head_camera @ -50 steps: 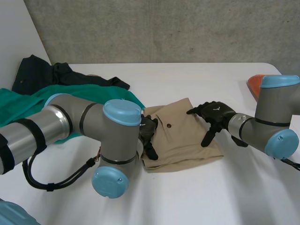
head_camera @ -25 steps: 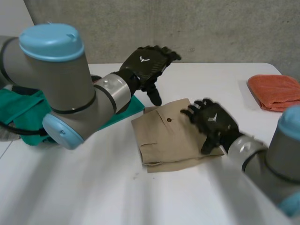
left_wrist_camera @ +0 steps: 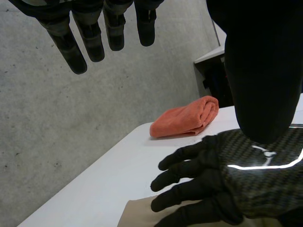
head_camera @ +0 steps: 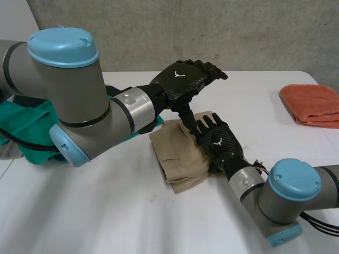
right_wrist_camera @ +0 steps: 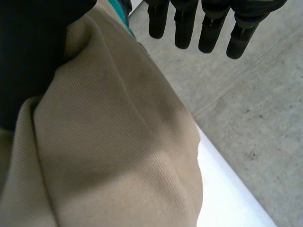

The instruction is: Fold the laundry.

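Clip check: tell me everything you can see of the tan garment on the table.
The tan garment is beige, finely ribbed cloth, folded into a thick, slightly bulging bundle on the white table. A green cloth lies near its far side. The right robot hand rests on its right part, fingers straight. The left robot hand hovers open above its far edge; I cannot tell whether its thumb touches the cloth.

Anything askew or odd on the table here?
The tan garment lies bunched and lopsided under the right hand, edges uneven rather than squared. The left hand hovers open above it. The folded orange towel looks tidy.
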